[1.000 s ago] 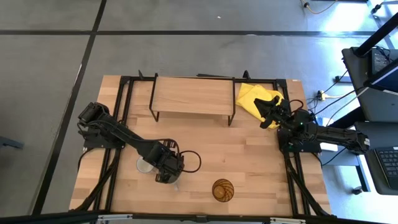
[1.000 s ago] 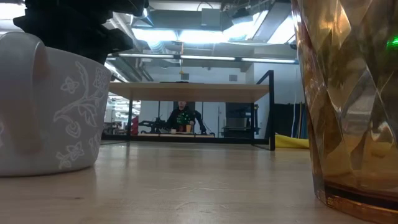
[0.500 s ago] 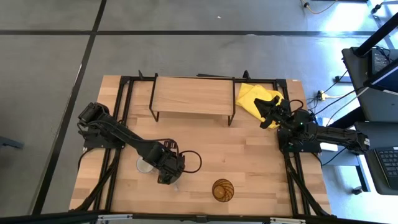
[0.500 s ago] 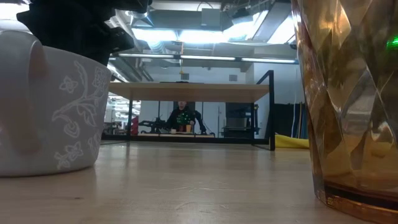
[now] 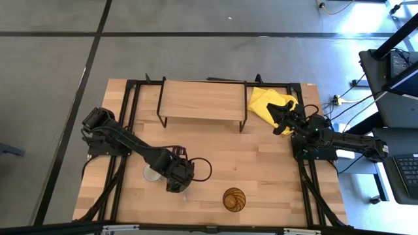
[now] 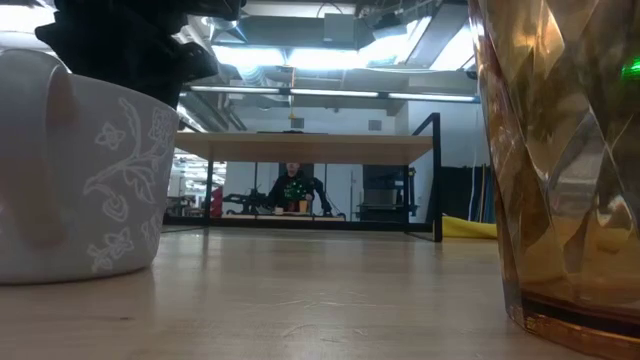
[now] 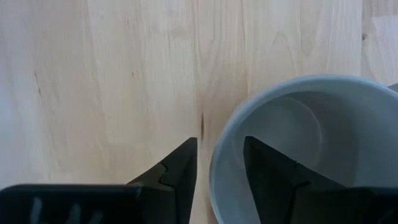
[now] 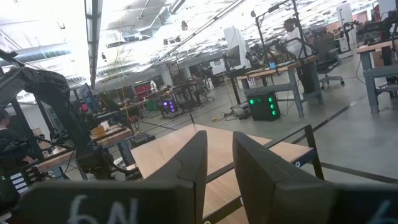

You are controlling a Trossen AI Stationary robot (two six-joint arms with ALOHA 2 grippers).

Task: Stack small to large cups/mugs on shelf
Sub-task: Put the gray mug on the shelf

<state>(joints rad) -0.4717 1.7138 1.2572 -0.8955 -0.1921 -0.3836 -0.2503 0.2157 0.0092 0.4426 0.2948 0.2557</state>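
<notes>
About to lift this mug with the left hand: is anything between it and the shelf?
Nothing visible. Bare table lies between the grey mug, straddled by the left hand, and the shelf.

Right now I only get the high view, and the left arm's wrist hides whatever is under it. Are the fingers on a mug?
Observer: Yes. In the left wrist view the left gripper straddles the wall of the grey mug, one finger inside and one outside. A gap shows beside the rim, so it is not clamped.
Operator: Mug off the table?
Observer: No. In the low view its base sits on the tabletop.
Operator: Right arm holding anything?
Observer: No. In the right wrist view the right gripper has its fingers apart with nothing between them.
</notes>
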